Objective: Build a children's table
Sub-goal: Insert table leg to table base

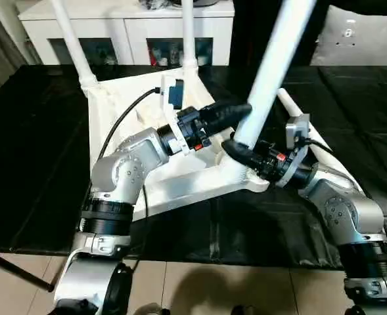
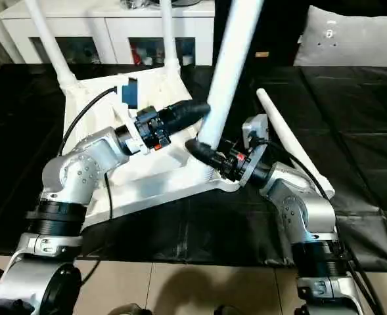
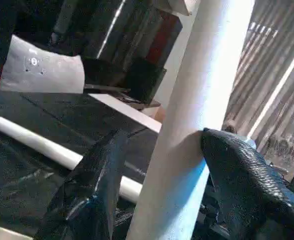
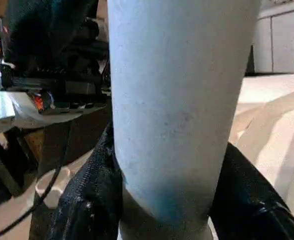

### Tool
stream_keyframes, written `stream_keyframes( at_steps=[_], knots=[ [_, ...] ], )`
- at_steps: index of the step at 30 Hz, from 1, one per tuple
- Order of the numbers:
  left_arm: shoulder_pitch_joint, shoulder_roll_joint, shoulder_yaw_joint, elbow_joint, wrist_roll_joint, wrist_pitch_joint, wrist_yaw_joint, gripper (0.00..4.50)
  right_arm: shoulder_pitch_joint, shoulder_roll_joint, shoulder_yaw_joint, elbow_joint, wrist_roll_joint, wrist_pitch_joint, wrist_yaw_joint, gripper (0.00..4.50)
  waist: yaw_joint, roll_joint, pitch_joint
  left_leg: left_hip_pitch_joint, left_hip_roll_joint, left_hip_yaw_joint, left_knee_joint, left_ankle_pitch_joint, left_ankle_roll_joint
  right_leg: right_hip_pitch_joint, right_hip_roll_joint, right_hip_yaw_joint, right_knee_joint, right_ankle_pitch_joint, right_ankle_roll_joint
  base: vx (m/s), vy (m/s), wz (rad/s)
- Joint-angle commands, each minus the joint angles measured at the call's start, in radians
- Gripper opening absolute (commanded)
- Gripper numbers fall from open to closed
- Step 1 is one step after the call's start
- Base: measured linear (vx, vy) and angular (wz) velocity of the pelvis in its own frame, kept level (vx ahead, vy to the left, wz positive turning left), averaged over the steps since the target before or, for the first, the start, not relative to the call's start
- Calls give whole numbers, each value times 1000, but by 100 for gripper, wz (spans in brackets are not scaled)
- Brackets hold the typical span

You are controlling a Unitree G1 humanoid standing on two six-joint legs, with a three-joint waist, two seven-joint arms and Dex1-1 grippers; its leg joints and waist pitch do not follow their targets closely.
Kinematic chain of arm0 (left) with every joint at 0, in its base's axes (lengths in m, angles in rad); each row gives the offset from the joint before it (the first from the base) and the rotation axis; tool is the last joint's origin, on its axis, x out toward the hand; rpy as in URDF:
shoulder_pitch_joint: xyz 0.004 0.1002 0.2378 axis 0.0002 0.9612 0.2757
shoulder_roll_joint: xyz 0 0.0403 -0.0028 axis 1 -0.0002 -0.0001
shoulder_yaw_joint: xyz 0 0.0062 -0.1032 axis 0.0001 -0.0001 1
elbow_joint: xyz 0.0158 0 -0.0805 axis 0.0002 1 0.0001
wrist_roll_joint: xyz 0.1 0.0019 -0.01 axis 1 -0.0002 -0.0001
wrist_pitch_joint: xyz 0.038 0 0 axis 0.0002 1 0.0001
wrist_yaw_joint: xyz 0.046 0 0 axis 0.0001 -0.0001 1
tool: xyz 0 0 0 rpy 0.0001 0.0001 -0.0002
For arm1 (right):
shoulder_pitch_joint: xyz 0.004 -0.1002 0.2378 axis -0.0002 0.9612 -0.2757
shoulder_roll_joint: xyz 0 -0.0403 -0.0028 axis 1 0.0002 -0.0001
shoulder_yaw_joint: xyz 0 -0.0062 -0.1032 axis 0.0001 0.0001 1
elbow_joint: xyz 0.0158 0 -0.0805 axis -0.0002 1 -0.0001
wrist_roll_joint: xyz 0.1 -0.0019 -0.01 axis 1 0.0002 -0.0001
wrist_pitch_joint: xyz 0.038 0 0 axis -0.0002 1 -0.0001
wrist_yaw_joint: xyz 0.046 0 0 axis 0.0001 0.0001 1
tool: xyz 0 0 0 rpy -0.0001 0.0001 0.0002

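My right gripper (image 4: 166, 200) clamps the third leg (image 1: 272, 72) at its base, steadying it in the top's (image 1: 180, 177) five-o'clock socket; my left gripper (image 3: 161, 170) brackets it, parted.

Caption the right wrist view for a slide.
Right pincer clamped around the base of a white table leg, with the upturned tabletop just behind.

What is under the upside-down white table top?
The table top lies on a black sheet that reaches out on every side. What is under its middle is covered, so I cannot tell.
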Motion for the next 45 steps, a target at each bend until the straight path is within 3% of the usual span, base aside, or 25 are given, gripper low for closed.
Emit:
stream_keyframes(
  at_steps=[1, 3, 4, 6, 7, 8, 10, 14, 18, 20, 21, 22, 23, 24, 26, 29, 30, 35, 45],
  knots=[
    [8, 9, -65, -16, 69, -54, -20, 312, -26, -13, 51, -17, -15, 27, 36, 187, 6, -37, -89, -4, 54, -14, -61, 16, 157, 77, -58, 58, -61, -184, -193, 0, 0, 0],
    [13, 19, -82, -17, 95, -80, -27, 314, -27, -21, 57, -15, -21, 31, 41, 187, 7, -33, -89, -4, 54, -13, -59, 28, 167, 75, -59, 58, -59, -185, -191, 0, 0, 0],
    [30, 55, -137, -15, 164, -148, -39, 321, -28, -34, 66, -9, -33, 27, 53, 187, 7, -43, -89, -4, 55, -12, -59, 19, 168, 75, -60, 59, -61, -208, -180, 0, 0, 0],
    [35, 68, -154, -13, 184, -169, -44, 333, -29, -36, 69, -6, -37, 26, 56, 187, 12, -37, -87, -4, 55, -13, -61, 9, 159, 73, -60, 58, -64, -240, -168, 0, 0, 0],
    [60, 86, -172, -33, 190, -193, -66, 343, -30, -42, 72, 4, -47, 16, 63, 187, 11, -42, -87, -1, 57, -11, -61, 1, 147, 72, -60, 59, -66, -250, -164, 0, 0, 0],
    [60, 86, -172, -33, 190, -193, -66, 350, -30, -42, 72, 4, -47, 16, 63, 187, 11, -40, -87, -1, 60, -12, -63, -2, 138, 72, -61, 59, -63, -246, -167, 0, 0, 0],
    [81, 87, -166, -62, 166, -184, -80, 369, -30, -48, 78, 9, -53, 14, 75, 187, 14, -49, -89, 1, 61, -10, -63, -4, 130, 72, -62, 61, -60, -235, -176, 0, 0, 0],
    [104, 101, -177, -91, 153, -175, -116, 401, -34, -45, 94, 21, -64, 6, 86, 187, 21, -46, -87, 5, 67, -11, -67, -21, 110, 69, -62, 63, -58, -216, -195, 0, 0, 0],
    [106, 87, -151, -76, 110, -137, -83, 431, -42, -30, 103, 45, -83, -22, 85, 187, 21, -52, -84, 7, 64, -8, -69, -52, 86, 72, -63, 65, -57, -219, -202, 0, 0, 0],
    [88, 61, -106, -51, 84, -129, -41, 395, -47, -26, 105, 50, -84, -30, 83, 187, 22, -50, -85, 5, 60, -7, -68, -63, 79, 76, -61, 64, -61, -225, -200, 0, 0, 0],
    [86, 54, -94, -51, 68, -126, -43, 395, -49, -24, 105, 53, -85, -34, 82, 187, 21, -42, -85, 7, 61, -7, -68, -69, 76, 76, -60, 64, -64, -228, -197, 0, 0, 0],
    [88, 46, -84, -57, 51, -119, -42, 395, -48, -23, 107, 54, -88, -38, 79, 187, 21, -45, -86, 7, 60, -7, -68, -70, 75, 77, -60, 64, -64, -227, -198, 0, 0, 0],
    [86, 36, -76, -57, 42, -116, -32, 393, -47, -26, 109, 51, -92, -40, 76, 187, 21, -39, -86, 7, 60, -7, -68, -74, 74, 76, -59, 64, -65, -225, -199, 0, 0, 0],
    [82, 31, -76, -55, 43, -120, -25, 376, -45, -28, 109, 45, -95, -38, 74, 187, 20, -45, -84, 8, 61, -7, -69, -86, 72, 76, -57, 63, -68, -237, -196, 0, 0, 0],
    [75, 30, -86, -45, 61, -137, -14, 343, -39, -29, 107, 29, -94, -30, 77, 187, 21, -45, -85, 7, 59, -7, -69, -84, 72, 78, -58, 64, -68, -253, -185, 0, 0, 0],
    [64, 21, -93, -15, 84, -160, 7, 340, -38, -29, 104, 36, -102, -40, 79, 187, 19, -48, -85, 8, 60, -7, -69, -83, 73, 77, -54, 63, -72, -272, -168, 0, 0, 0],
    [64, 19, -92, -13, 86, -162, 11, 307, -38, -28, 103, 37, -102, -40, 80, 187, 20, -47, -85, 8, 59, -7, -68, -81, 73, 77, -55, 63, -71, -277, -166, 0, 0, 0],
    [59, 13, -84, -6, 88, -164, 28, 272, -53, -28, 98, 46, -99, -40, 81, 187, 21, -51, -87, 8, 61, -7, -67, -61, 80, 77, -55, 63, -67, -249, -177, 0, 0, 0],
    [46, 6, -66, 17, 77, -188, 49, 201, -69, -20, 98, 58, -104, -44, 72, 187, 20, -48, -88, 8, 60, -7, -66, -63, 83, 78, -55, 63, -65, -235, -181, 0, 0, 0]
  ],
)
